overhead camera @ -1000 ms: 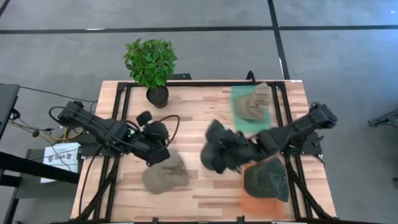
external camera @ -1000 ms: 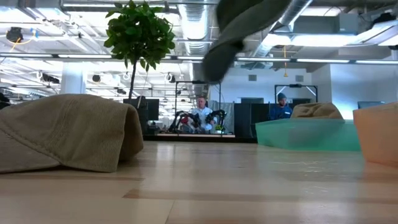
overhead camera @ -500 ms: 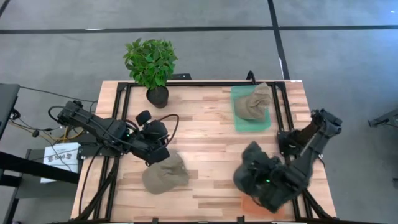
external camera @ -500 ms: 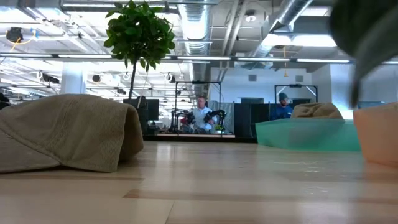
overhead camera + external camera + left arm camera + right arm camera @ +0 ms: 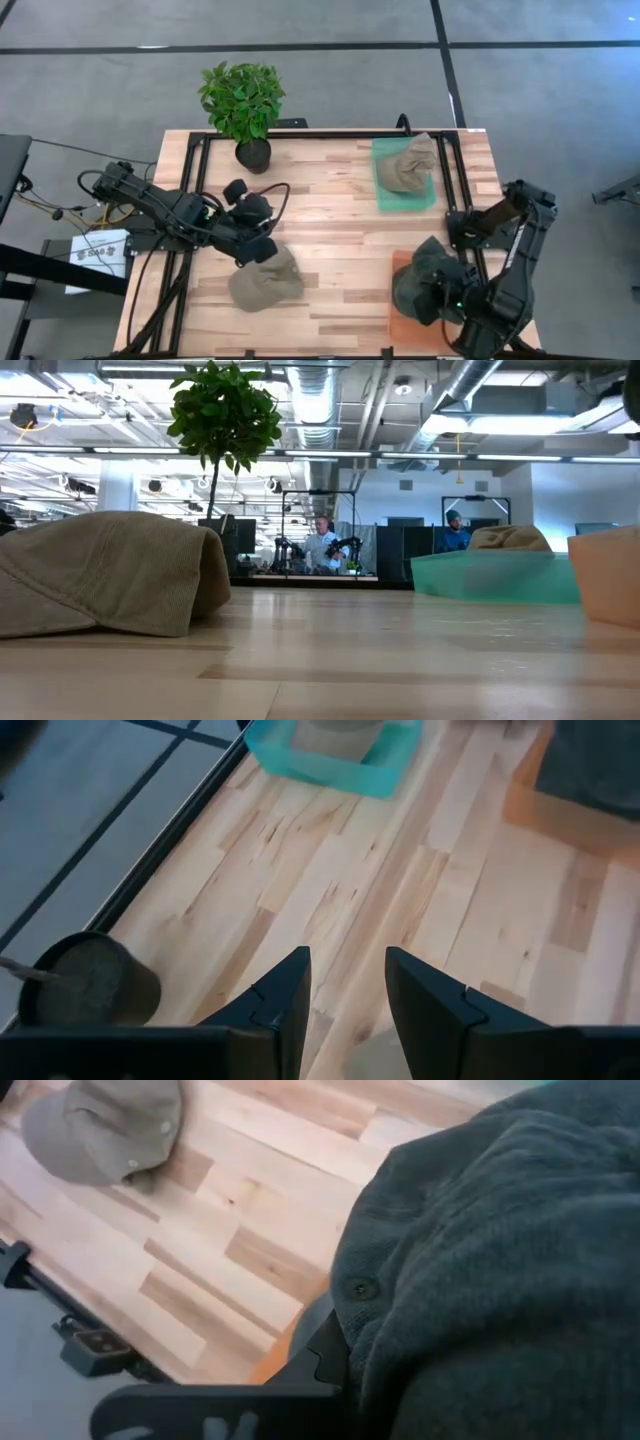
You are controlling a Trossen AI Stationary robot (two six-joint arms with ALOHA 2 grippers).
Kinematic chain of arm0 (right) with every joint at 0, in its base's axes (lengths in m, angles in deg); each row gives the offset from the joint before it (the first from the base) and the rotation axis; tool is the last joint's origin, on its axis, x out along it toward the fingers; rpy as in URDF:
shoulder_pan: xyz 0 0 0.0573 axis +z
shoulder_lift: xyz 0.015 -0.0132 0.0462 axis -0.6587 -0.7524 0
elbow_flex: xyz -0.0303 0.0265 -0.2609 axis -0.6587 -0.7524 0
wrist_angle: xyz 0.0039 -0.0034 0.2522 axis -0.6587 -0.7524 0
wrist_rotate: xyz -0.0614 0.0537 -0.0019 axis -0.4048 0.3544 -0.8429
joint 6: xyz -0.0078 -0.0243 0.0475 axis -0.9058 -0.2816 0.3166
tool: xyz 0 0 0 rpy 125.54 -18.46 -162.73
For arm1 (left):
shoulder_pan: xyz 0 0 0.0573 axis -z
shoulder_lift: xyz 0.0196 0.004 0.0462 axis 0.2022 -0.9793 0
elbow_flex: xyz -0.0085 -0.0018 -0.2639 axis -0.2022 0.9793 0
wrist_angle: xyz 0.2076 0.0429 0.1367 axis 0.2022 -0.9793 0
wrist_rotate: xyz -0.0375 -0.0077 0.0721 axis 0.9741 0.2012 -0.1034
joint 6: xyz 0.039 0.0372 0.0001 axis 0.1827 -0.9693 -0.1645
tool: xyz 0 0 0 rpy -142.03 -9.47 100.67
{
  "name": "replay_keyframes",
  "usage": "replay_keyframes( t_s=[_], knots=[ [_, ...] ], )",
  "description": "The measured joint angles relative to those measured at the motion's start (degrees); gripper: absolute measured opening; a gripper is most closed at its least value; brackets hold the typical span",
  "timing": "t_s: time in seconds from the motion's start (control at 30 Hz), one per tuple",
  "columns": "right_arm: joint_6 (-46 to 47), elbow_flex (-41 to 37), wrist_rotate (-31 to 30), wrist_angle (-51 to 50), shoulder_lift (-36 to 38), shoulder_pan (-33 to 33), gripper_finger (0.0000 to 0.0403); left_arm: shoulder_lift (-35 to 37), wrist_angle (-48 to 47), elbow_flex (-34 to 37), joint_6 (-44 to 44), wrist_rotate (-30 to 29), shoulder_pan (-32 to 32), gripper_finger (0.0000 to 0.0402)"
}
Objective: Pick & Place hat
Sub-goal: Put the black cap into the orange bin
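Dark grey hat [image 5: 425, 282] over the orange tray [image 5: 398, 268] at the bench's near right corner, bunched against the right gripper [image 5: 452, 300] and filling most of the right wrist view [image 5: 500, 1270]. That gripper's fingers are clamped on the fabric.

Across the bench [image 5: 330, 215] from the orange tray, a tan hat [image 5: 265, 279] lying flat on the wood near the front edge, seen large at the low view's left [image 5: 110, 585] and small in the right wrist view [image 5: 105, 1125]. Left gripper [image 5: 256, 248] poised just behind the tan hat, fingers [image 5: 270, 1005] narrowly parted with bare wood between them, holding nothing.

Beyond the orange tray, toward the bench's far right corner, a teal tray [image 5: 402, 175] carrying a second tan hat [image 5: 408, 163]. At the far left, well apart from the orange tray, a potted plant [image 5: 243, 105] standing upright. In the room behind the bench, two seated people [image 5: 322, 540] at workstations.
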Motion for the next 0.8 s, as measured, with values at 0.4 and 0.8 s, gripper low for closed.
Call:
replay_keyframes(
  t_s=[0.4, 0.8],
  knots=[
    [2.46, -2.52, 0.23, 1.15, -10.33, -2.2, 0.0011, 0.0, 3.23, 0.0, 0.17, 0.67, 0.0, 0.0127],
    [1.94, -2.52, 10.84, 5.44, -7.87, -0.84, 0.0135, 0.0, 3.04, -0.01, 0.15, 0.6, -0.04, 0.0127]
  ],
)
